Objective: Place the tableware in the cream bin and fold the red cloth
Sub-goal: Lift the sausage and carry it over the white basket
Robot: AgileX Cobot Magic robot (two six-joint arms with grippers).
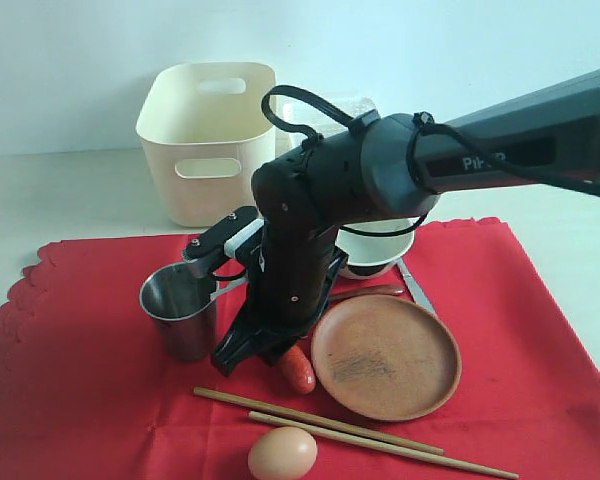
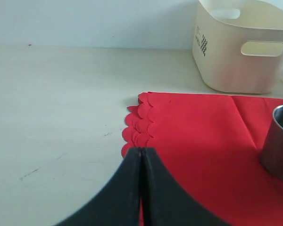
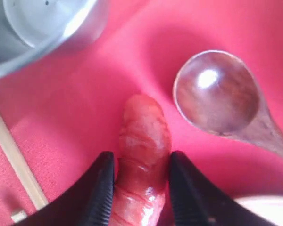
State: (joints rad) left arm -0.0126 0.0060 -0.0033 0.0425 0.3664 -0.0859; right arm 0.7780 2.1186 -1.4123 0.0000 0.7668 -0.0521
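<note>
While the right gripper is clamping the sausage just left of the round brown plate, an egg and the wooden chopsticks are lying in front of that plate. The steel cup is standing farther left, crowding the arm. The wooden spoon, metal knife and white bowl are sitting behind the plate. The cream bin is standing farther back, off the red cloth. The left gripper, jaws pressed together and empty, is hanging over the scalloped edge beside bare tabletop.
</note>
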